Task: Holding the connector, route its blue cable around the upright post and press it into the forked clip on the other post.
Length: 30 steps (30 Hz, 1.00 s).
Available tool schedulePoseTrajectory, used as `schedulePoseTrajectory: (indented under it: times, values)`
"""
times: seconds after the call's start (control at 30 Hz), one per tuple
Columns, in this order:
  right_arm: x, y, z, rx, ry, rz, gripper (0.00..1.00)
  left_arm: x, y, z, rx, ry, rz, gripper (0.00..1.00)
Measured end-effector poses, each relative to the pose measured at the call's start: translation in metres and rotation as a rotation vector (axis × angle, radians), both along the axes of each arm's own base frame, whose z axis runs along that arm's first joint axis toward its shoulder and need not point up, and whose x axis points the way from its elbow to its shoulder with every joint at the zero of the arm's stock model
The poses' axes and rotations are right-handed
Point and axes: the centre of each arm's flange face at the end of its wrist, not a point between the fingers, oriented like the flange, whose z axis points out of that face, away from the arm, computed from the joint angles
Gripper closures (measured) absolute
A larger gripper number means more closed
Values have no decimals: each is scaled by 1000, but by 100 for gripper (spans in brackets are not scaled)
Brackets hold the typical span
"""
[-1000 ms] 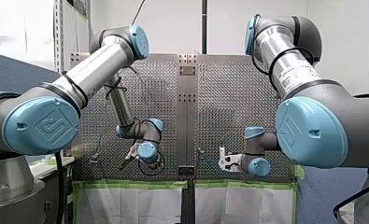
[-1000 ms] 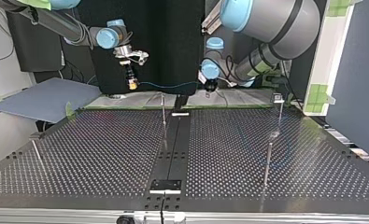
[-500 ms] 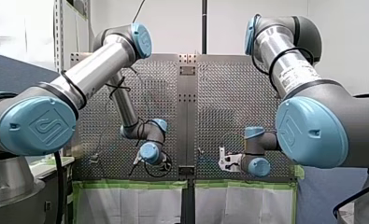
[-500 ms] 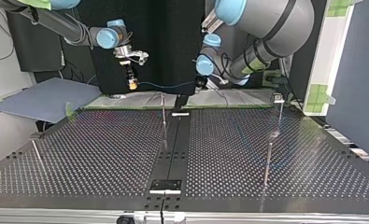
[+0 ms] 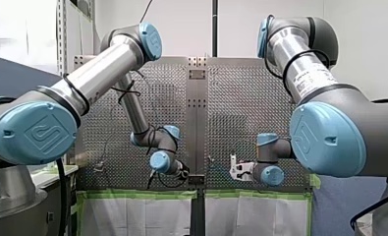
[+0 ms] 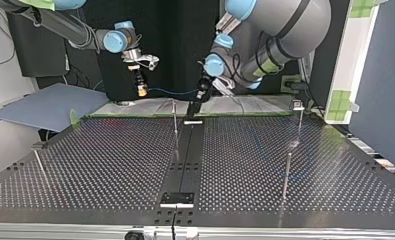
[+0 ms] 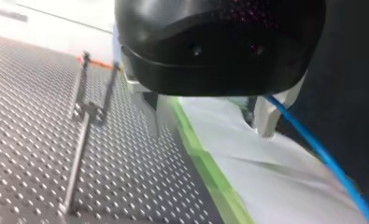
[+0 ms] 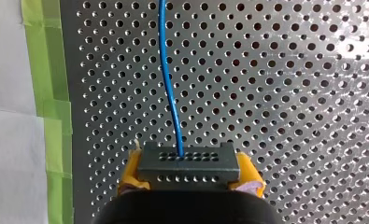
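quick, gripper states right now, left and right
Left gripper: open, holding nothing; the blue cable runs beside it.
Right gripper: closed on the connector.

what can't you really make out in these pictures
Left wrist view: whether the blue cable lies between my left end effector's fingers or beside them; one finger covers the crossing.
Top view: whether the right-hand post's head is the forked clip; too small.
Right wrist view: where the cable runs beyond the connector; cut off by the edge.
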Motion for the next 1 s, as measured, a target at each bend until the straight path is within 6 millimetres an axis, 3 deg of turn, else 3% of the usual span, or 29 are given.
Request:
schedulePoseTrajectory:
  times: [0.67, 1.0]
  values:
    - [4, 3, 1, -16, 39, 22, 100, 1, -21, 9, -181, -84, 102, 1]
    - [5, 3, 4, -20, 38, 30, 100, -11, -28, -1, -242, -16, 129, 1]
